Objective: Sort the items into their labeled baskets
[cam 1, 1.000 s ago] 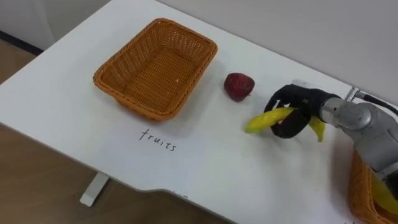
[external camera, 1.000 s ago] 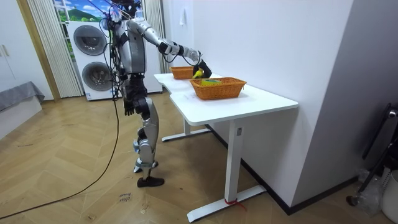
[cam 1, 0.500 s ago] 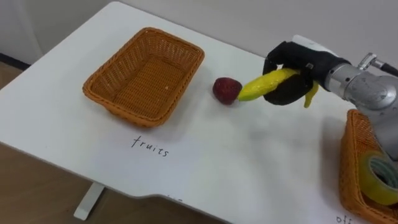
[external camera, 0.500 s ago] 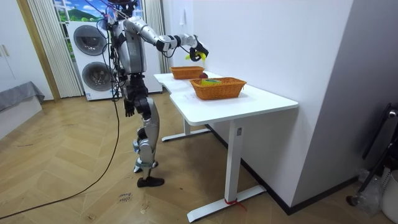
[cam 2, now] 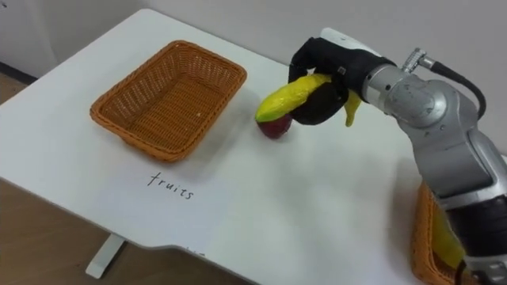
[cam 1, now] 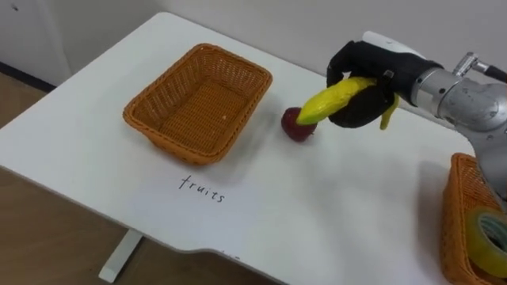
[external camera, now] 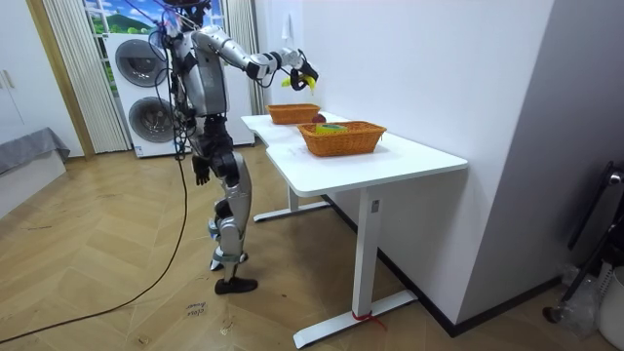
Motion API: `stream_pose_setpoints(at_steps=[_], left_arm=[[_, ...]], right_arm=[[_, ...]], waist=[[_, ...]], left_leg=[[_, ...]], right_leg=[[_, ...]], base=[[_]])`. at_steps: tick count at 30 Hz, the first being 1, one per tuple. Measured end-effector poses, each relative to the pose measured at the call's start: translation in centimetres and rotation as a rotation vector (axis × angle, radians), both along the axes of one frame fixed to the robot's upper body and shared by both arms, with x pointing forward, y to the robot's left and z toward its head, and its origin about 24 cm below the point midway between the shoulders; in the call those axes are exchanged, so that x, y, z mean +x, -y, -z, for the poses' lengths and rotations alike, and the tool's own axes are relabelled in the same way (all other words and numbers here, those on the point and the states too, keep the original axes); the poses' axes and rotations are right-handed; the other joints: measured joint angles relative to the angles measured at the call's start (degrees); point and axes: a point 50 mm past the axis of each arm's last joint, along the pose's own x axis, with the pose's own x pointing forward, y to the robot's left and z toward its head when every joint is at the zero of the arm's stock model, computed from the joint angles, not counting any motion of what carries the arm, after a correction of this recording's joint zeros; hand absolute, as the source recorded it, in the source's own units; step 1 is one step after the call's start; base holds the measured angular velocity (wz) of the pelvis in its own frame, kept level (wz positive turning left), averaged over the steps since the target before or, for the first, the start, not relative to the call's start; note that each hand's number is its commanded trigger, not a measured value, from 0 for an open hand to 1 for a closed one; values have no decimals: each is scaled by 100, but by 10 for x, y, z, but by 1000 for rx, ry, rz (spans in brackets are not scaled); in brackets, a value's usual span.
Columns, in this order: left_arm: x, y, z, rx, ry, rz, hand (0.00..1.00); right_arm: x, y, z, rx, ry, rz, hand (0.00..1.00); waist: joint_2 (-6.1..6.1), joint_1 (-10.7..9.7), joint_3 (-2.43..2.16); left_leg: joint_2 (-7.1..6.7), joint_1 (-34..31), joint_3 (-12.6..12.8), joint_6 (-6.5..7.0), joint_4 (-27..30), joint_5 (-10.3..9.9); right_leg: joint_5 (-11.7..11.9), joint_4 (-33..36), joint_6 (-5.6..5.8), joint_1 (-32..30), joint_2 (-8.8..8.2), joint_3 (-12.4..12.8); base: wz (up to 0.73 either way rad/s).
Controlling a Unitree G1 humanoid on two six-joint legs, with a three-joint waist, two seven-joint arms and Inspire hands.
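Note:
My right hand (cam 1: 360,75) (cam 2: 321,71) hangs in the air above the white table (cam 1: 333,214), fingers curled round a yellow banana (cam 1: 333,100) (cam 2: 287,96) that points toward my left. Just under the banana's tip a dark red fruit (cam 1: 296,127) (cam 2: 273,127) lies on the table. To its left stands an empty wicker basket (cam 1: 198,101) (cam 2: 168,97) with "fruits" written in front of it. A second wicker basket (cam 1: 466,229) at the right edge holds a roll of tape (cam 1: 489,241). In the room view the right hand (external camera: 297,70) is raised over the far basket (external camera: 292,113).
The table's near edge runs along the bottom left, with wooden floor (cam 1: 47,229) below it. A wall (cam 1: 317,24) borders the table's far side. In the room view I stand at the table's long side, and washing machines (external camera: 146,88) are behind me.
My right hand has lifted the banana off the table and carried it up and to the left, so that it now hangs over the red fruit.

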Motion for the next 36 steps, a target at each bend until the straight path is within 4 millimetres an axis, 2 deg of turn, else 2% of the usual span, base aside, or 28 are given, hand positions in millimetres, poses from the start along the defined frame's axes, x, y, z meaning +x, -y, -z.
stream_pose_setpoints(at_steps=[3,6,7,10,13,16,19,22,26,36], left_arm=[[-1,0,0,-2,-4,0,0],[-5,0,0,-3,-18,9,0],[-8,-1,0,-4,-24,5,0],[-11,-1,0,-12,-34,1,0],[-11,0,0,-26,-33,4,0],[-11,-1,0,-31,-29,9,0],[-10,-6,-3,-18,-30,22,0],[-10,-10,-5,-10,-35,54,0],[-15,-10,-5,-15,-44,53,0],[-23,-10,-5,-11,-59,47,0]], right_arm=[[0,-1,-1,0,5,-3,100],[-1,-1,-2,-5,5,4,100],[-1,-2,-2,-5,7,3,100],[0,-3,-2,-1,6,5,100],[0,-6,0,3,6,2,100],[1,-8,3,-6,1,2,100],[0,-15,10,-25,-17,-22,100],[-1,-17,12,-30,-23,-28,100],[-1,-20,16,-36,-32,-39,100],[4,-17,32,-9,-39,3,100]], waist=[[-6,74,0],[-60,91,-14],[-93,121,-8],[-151,231,53],[-163,287,60],[-181,427,67],[-247,546,94],[-328,578,99],[-360,711,87],[-398,987,105]], left_leg=[[-10,19,-15,13,3,-7],[-26,15,-74,19,15,-9],[-25,19,-84,22,21,-10],[-21,71,-103,30,41,-19],[-27,108,-143,35,46,-25],[-28,110,-155,32,37,-24],[-26,94,-164,24,30,-19],[-31,37,-216,16,40,-15],[-33,52,-249,19,33,-15],[-27,-2,-323,10,52,-20]], right_leg=[[-2,-2,3,32,-5,-8],[-4,1,6,57,-12,1],[-4,2,7,68,-10,0],[-4,-9,7,139,-1,3],[-4,-10,7,194,-4,-9],[-5,-12,8,196,-2,-2],[-17,-13,28,180,-1,-24],[-18,-14,29,151,0,-75],[-18,-15,29,173,5,-68],[-18,-14,30,161,9,-166]], base=[[5],[11],[7],[5],[7],[0],[2],[10],[6],[4]])
